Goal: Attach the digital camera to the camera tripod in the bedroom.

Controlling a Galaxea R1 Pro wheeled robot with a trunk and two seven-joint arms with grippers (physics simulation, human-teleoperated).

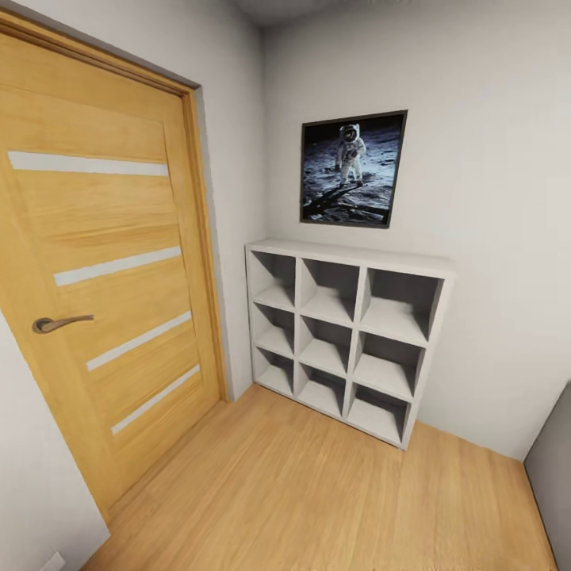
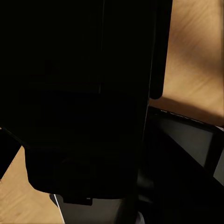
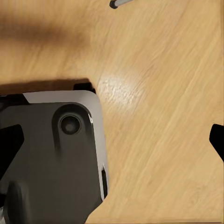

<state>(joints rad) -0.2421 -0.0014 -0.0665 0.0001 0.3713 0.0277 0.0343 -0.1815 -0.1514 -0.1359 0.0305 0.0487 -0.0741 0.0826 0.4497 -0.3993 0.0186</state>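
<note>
Head view: oak door (image 1: 103,262) at left, white cube shelf (image 1: 345,337) centre-right under an astronaut poster (image 1: 353,168); camera and tripod unseen, gripper states indeterminable. Turn the base slowly, scanning the bedroom.

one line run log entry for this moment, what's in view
phase: in transit | head view: oak door, white cube shelf, astronaut poster, wood floor | camera/tripod: not sighted | grippers: state unclear

A dark grey base (image 3: 51,163) with pale rounded edging and a round recessed fitting (image 3: 70,124).
</note>
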